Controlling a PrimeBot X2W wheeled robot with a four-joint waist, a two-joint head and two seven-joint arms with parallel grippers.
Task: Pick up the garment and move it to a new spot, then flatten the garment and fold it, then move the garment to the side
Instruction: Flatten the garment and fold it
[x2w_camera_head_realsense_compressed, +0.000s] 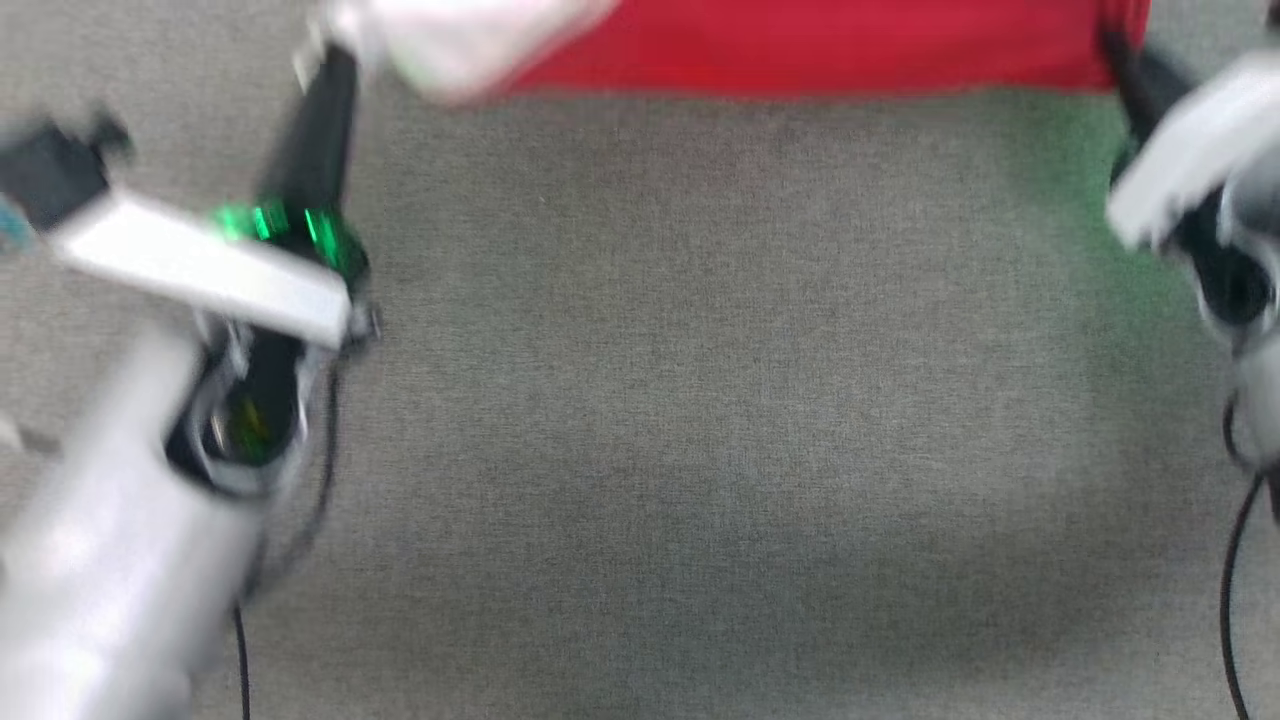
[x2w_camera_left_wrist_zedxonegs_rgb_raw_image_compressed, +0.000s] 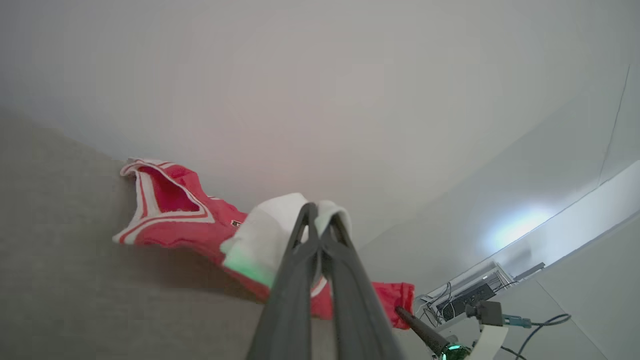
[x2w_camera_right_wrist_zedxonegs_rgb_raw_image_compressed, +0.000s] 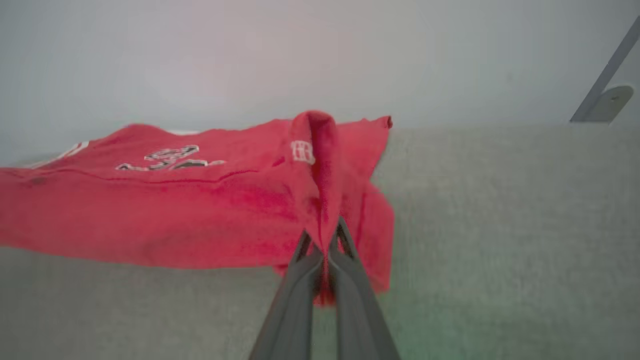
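While both my claws are pinched tight on the red T-shirt (x2w_camera_head_realsense_compressed: 820, 45), left claw (x2w_camera_left_wrist_zedxonegs_rgb_raw_image_compressed: 320, 214) on a white sleeve end (x2w_camera_left_wrist_zedxonegs_rgb_raw_image_compressed: 267, 235) and right claw (x2w_camera_right_wrist_zedxonegs_rgb_raw_image_compressed: 323, 237) on a red corner, it's stretched between them along the far edge of the bench (x2w_camera_head_realsense_compressed: 700, 400).

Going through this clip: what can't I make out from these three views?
- Head view: the garment is cut off by the top edge and motion-blurred, so its shape is unreadable.
- Left wrist view: the left end effector covers the part of the white sleeve it pinches.
- Right wrist view: the garment's print is too blurred to read, and the right end effector hides the pinched fold.
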